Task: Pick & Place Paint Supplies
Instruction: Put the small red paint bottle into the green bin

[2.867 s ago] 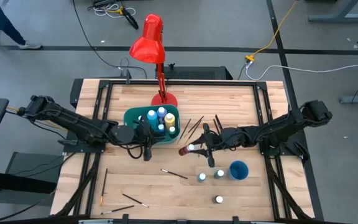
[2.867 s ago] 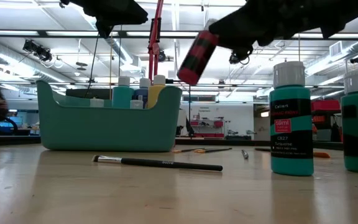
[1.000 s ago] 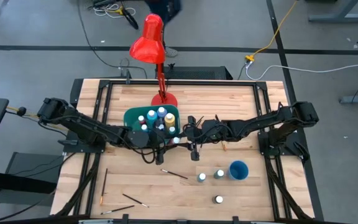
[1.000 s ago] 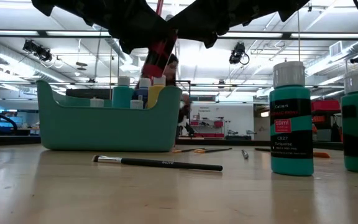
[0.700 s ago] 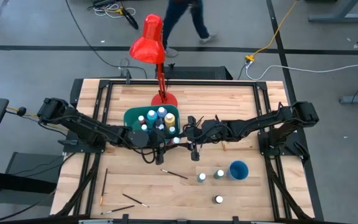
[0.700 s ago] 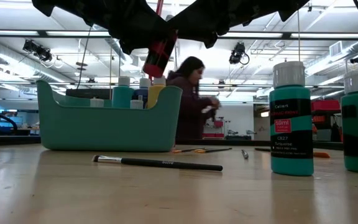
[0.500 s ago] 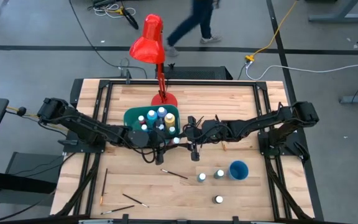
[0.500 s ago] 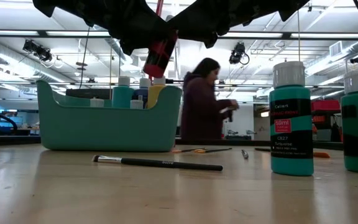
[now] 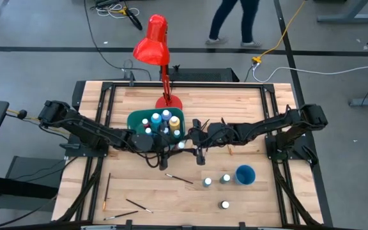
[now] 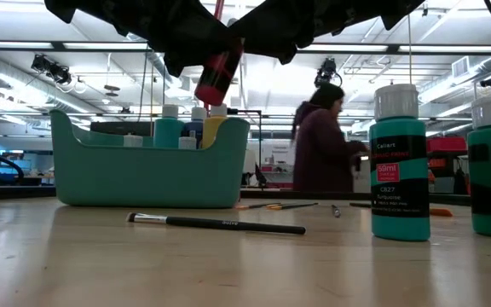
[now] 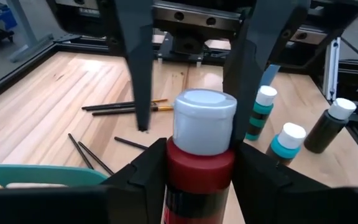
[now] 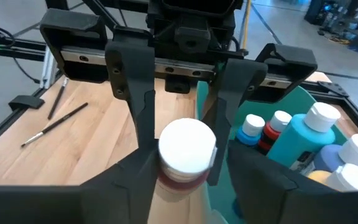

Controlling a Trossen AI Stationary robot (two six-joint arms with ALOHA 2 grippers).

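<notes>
a pale, planked wooden surface (image 9: 235, 105) with a smooth matt finish carries a glossy teal rectangular plastic bin (image 10: 143, 175); a red paint bottle (image 11: 199, 180) wears a smooth white plastic cap.

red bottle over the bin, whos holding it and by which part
The left gripper holds the red bottle by its body, just below the white cap. The right gripper's fingers flank the cap, apparently releasing it.

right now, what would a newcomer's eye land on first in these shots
The red paint bottle hangs in mid-air between the two arms, close to the teal bin: the left pincer clamps its body while the right pincer stands open around its white cap. After that, the bright red desk lamp at the table's far edge, and a person in the room behind.
</notes>
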